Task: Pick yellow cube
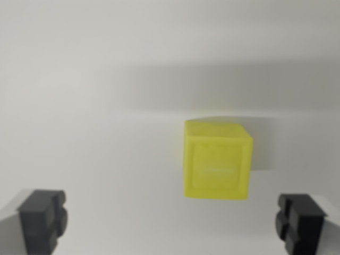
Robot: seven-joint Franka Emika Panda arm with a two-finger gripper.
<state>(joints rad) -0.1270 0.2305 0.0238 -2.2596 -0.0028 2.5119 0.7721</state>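
two dark fingertips sit nearest the lens, one at the wrist view's lower left, one at its lower right — the gripper is spread wide and has hold of nothing, the gap between its pads bare. both tips are cut off by the bottom edge, so their full length and the palm behind them cannot be seen. farther on, the yellow cube rests on the pale surface, ahead of the fingers and somewhat toward the wrist view's right of the midline, well apart from either pad. judging by this, the wide spread is there to leave room to straddle the cube; the approach looks unfinished and wants a small shift rightward before closing. the whole frame is soft — a square inset on the cube's near face is faint, any marking unreadable. beyond it a broad grey shadow band crosses the surface; what casts it is out of view.
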